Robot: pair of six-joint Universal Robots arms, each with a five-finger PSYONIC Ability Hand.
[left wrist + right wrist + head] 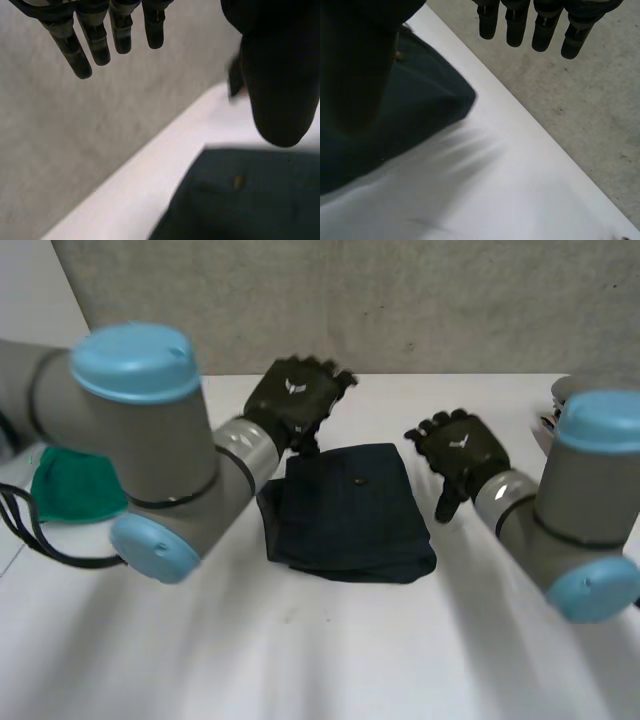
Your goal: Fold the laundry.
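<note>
A folded dark navy garment (350,510) with a small button lies in the middle of the white table (300,650). My left hand (293,400) hovers just beyond its far left corner, fingers (90,35) straight and holding nothing. My right hand (460,452) hangs to the right of the garment, apart from it, fingers (545,25) straight and empty too. The garment (250,200) lies below the left thumb in the left wrist view. In the right wrist view the garment (420,110) lies beside the thumb, with its corner pointing toward the table's edge.
A green cloth (75,485) lies at the table's left side, partly behind my left arm. Some objects (555,405) sit at the far right edge. A grey wall (400,300) runs behind the table's back edge.
</note>
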